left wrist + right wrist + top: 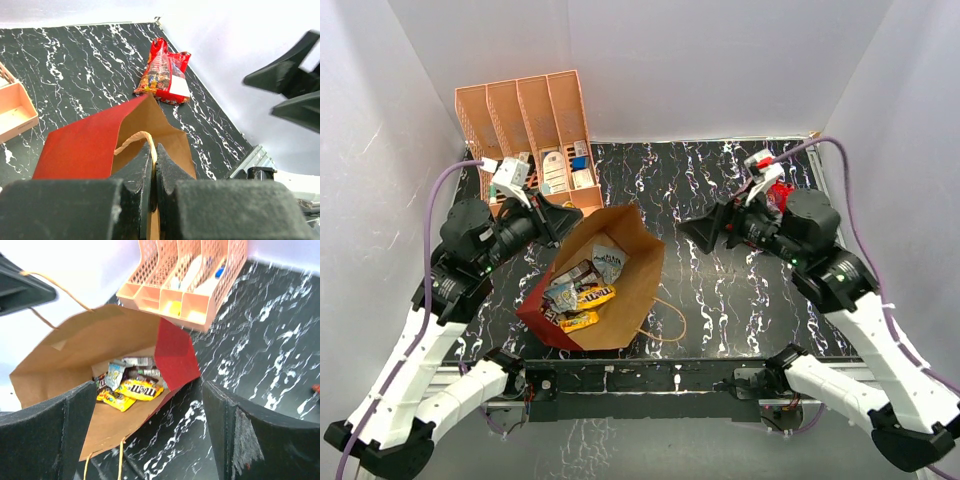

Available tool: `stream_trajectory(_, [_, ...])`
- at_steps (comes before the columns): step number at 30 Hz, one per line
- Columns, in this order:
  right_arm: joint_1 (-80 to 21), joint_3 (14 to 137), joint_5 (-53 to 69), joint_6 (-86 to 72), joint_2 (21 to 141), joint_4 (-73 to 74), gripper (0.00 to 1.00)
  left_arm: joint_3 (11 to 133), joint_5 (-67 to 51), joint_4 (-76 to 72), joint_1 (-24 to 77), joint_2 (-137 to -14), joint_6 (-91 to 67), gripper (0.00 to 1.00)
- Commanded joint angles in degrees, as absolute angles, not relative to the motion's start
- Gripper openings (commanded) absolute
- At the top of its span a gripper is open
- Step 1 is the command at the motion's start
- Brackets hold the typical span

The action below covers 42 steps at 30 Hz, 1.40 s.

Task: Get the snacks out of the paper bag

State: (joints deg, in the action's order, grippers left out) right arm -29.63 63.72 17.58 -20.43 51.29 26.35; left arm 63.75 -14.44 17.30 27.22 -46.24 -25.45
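The paper bag [630,270] stands tilted mid-table, dark red outside, brown inside, its mouth gaping toward the right arm. Small shiny snacks [582,295], yellow, orange and silver-blue, are heaped deep inside it [135,387]. My left gripper [576,217] is shut on the bag's tan handle [146,137] and holds the upper lip up. My right gripper [686,230] hangs open just right of the mouth, empty, with the bag [90,340] in front of its fingers [220,410]. A large red-and-clear sweets bag [165,75] lies on the table at the back right [778,195].
A peach slotted rack [525,120] with small boxes stands at the back left, close behind my left gripper. The bag's second handle [670,320] loops out over the black marbled table [740,290]. White walls close in on three sides.
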Motion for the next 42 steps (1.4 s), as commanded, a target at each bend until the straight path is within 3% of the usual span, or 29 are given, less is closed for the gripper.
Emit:
stream_trajectory(1, [-31.11, 70.56, 10.60, -10.24, 50.51, 31.62, 0.92, 65.50, -18.59, 13.96, 27.33, -47.85, -23.89, 0.00])
stream_trajectory(8, [-31.09, 68.75, 20.07, -9.42, 50.20, 20.81, 0.88, 63.81, -22.93, 9.61, 27.34, -47.49, -23.49, 0.00])
stream_trajectory(15, [-34.30, 61.72, 31.04, -7.57, 53.50, 8.59, 0.74, 64.32, -28.94, 7.57, 27.31, -48.66, -24.49, 0.00])
stream_trajectory(23, [-52.95, 55.17, 20.47, 8.06, 53.85, 8.88, 0.69, 63.66, -30.78, 8.15, 27.33, -48.69, -24.21, 0.00])
stream_trajectory(29, [-63.97, 51.87, 6.11, 10.66, 62.03, 7.31, 0.63, 62.33, -31.41, 6.08, 27.33, -48.56, -25.25, 0.00])
stream_trajectory(42, [-71.79, 42.25, 3.11, 4.12, 77.73, -20.15, 0.62, 68.77, -23.32, 3.35, 27.33, -52.68, -20.76, 0.00])
